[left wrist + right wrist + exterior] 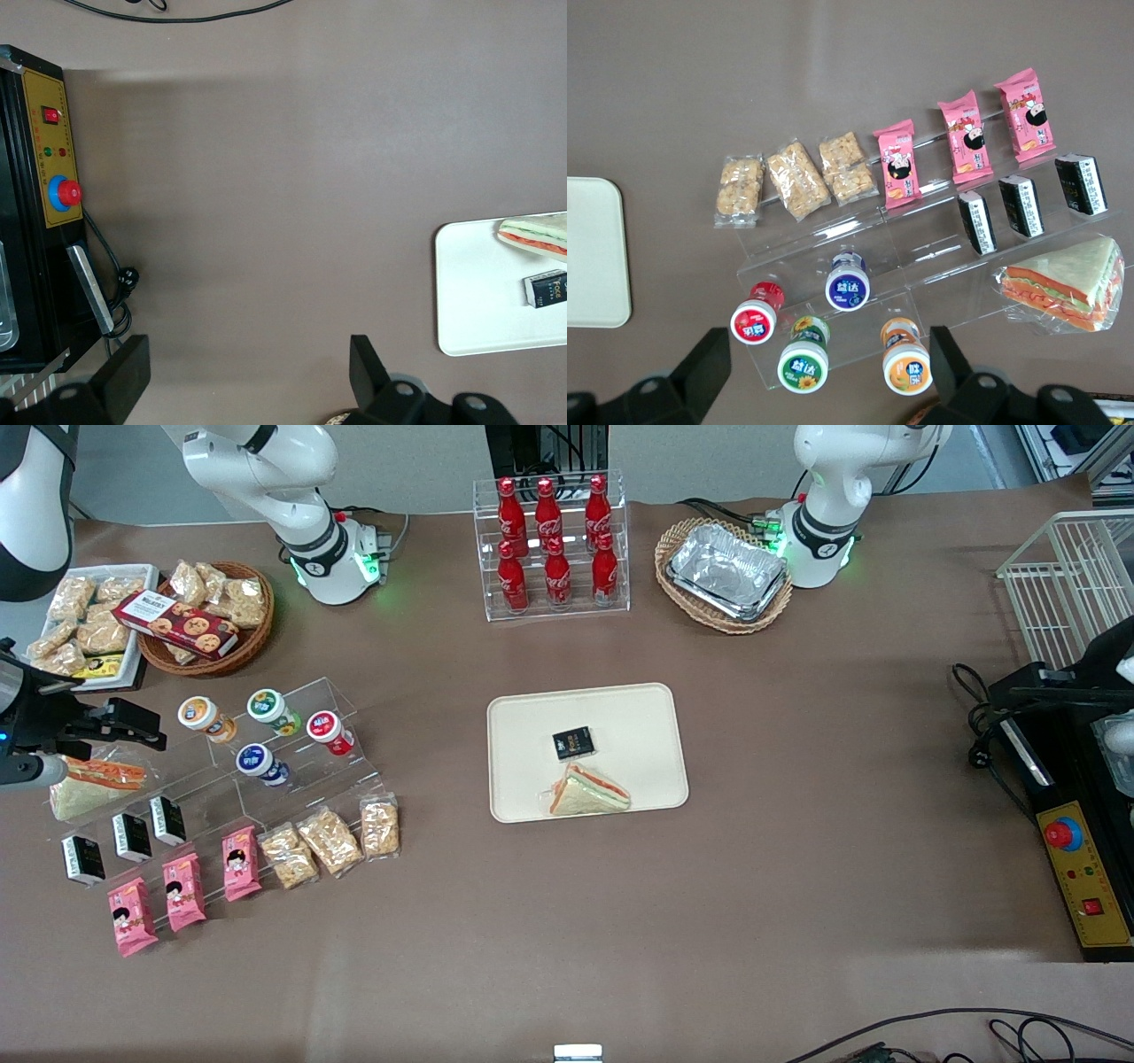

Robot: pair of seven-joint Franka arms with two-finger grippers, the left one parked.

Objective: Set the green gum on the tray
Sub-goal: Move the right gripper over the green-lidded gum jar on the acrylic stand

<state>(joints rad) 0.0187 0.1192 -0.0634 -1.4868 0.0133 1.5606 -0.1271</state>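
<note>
Right arm's black two-finger gripper (824,367) is hanging spread wide above the small green-and-white-lidded gum jar (803,364), holding nothing. Jar is sitting on the clear acrylic stepped stand (292,757), between orange-lidded jar (205,718) and red-lidded jar (330,732), well apart from the cream-beige rectangular tray (638,717).

Working arm (266,460): glossy white rounded shell segments, with a black ring band at the joint above the base. Base collar (332,567): white, black logo mark, green indicator glow at its 3 o'clock edge, and black cabling leading away behind it. Claw (133,726): matte black, blocky housing with a blue indicator light on the wrist section and a grey cylindrical piece below. In the right wrist view the claw's fingers (709,359) are flat black wedges, mounted on a black body with round silver-grey screw heads.
</note>
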